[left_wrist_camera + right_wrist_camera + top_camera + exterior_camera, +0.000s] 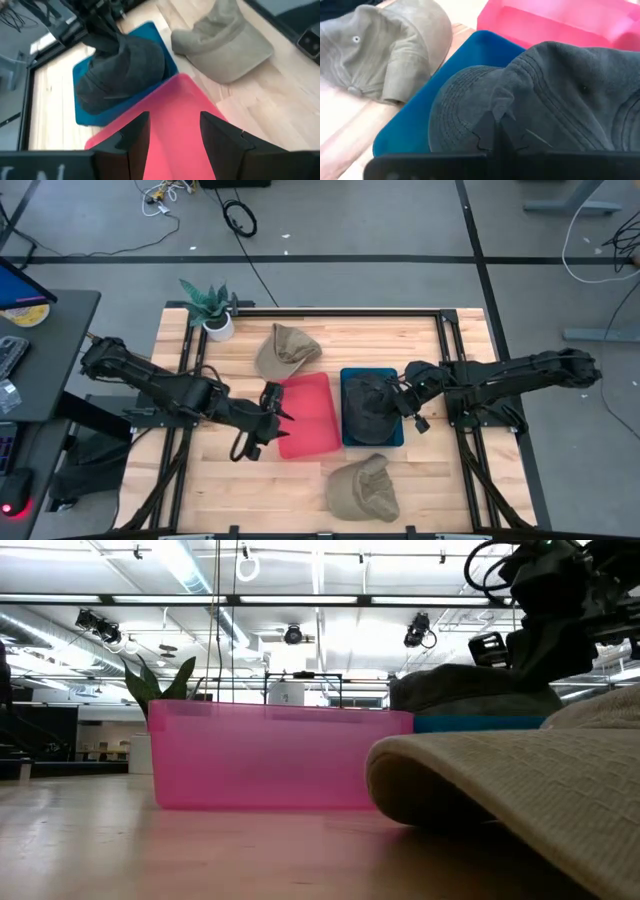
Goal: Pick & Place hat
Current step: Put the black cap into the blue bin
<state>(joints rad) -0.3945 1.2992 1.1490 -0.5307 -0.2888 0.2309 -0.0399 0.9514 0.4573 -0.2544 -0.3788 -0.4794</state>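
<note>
A dark grey hat lies in a blue tray at the table's middle right. My right gripper is shut on its crown, reaching in from the right. To the left of the blue tray stands a pink tray. My left gripper hovers open over the pink tray's left part and touches nothing. One tan hat lies on the wood behind the pink tray. A second tan hat lies near the front edge. My right gripper pinches a small raised fold of the dark grey hat's crown between its two fingers. It comes from the table's right side, slanting down. The hat rests in the blue tray, with its brim end toward the near side.
A potted plant stands at the far left corner. Black rails run along the table's left, right and far sides. The near tan hat fills the foreground of the low view. Bare wood lies in front of the pink tray.
</note>
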